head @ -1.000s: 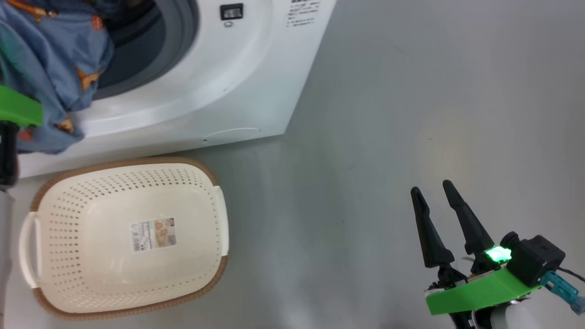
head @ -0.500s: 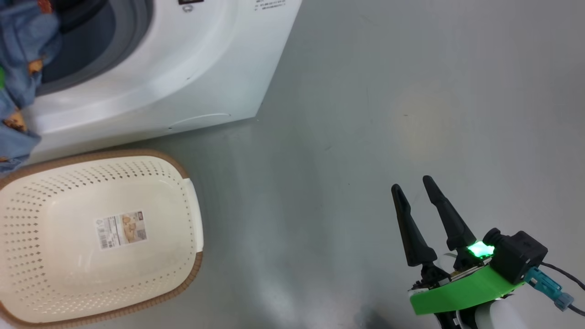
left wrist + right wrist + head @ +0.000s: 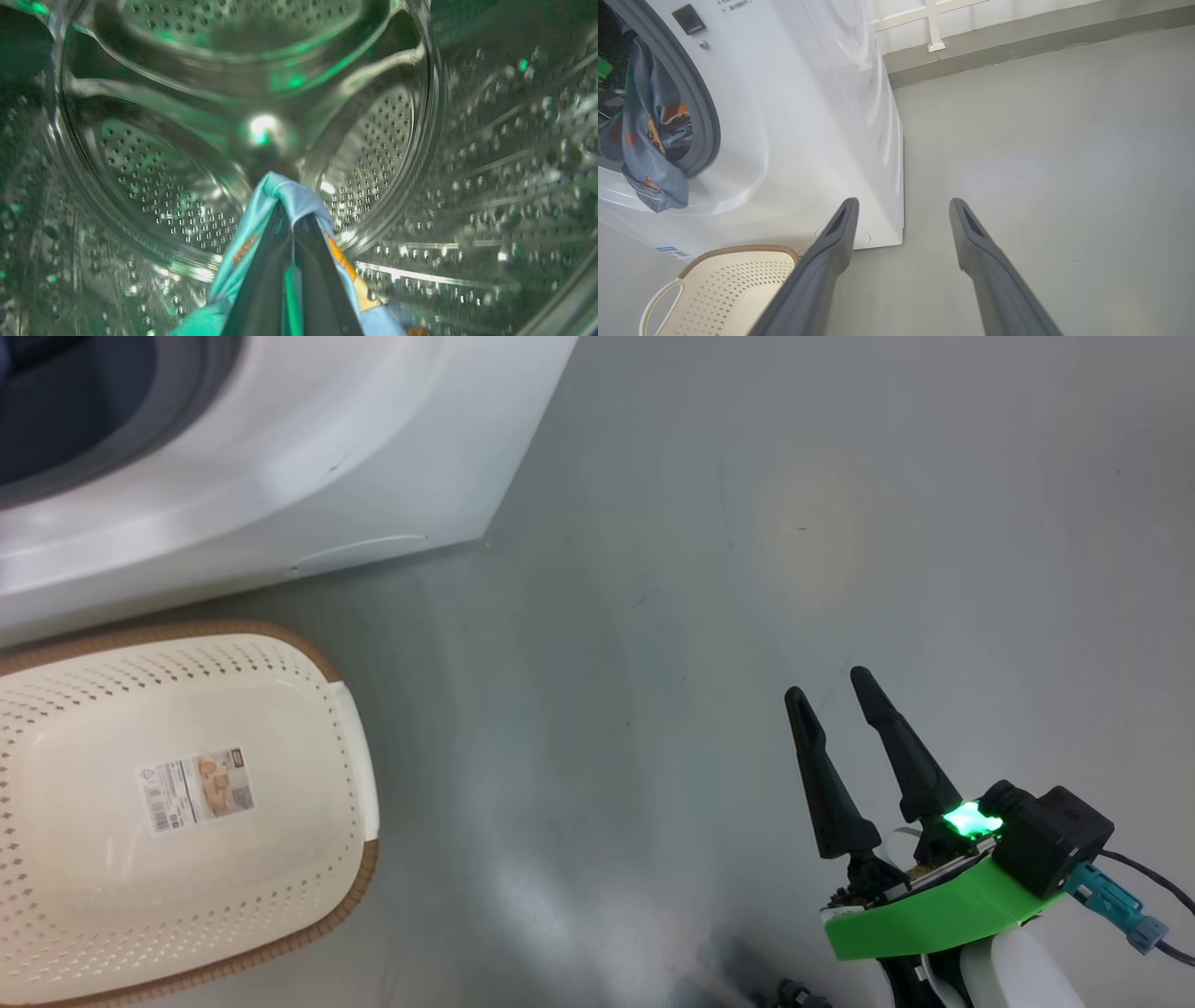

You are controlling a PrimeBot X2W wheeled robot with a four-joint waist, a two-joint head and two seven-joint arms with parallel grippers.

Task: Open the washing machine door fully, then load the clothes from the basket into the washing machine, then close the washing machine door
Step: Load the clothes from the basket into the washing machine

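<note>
The left gripper (image 3: 288, 218) pinches the clothes (image 3: 306, 199) tight inside the washing machine (image 3: 154, 186) — the right gripper (image 3: 827, 683) hangs spread wide, holding nothing.

Head view bright and even; the grey floor (image 3: 747, 569) right of the washing machine (image 3: 280, 448) shows soft pale sheen patches. Inside the washing machine, the drum (image 3: 187, 163) is dim and green-tinted, with sharp glints on the steel and smeared, bent edges. The washing machine's glossy side panel (image 3: 859, 93) mirrors pale light.
</note>
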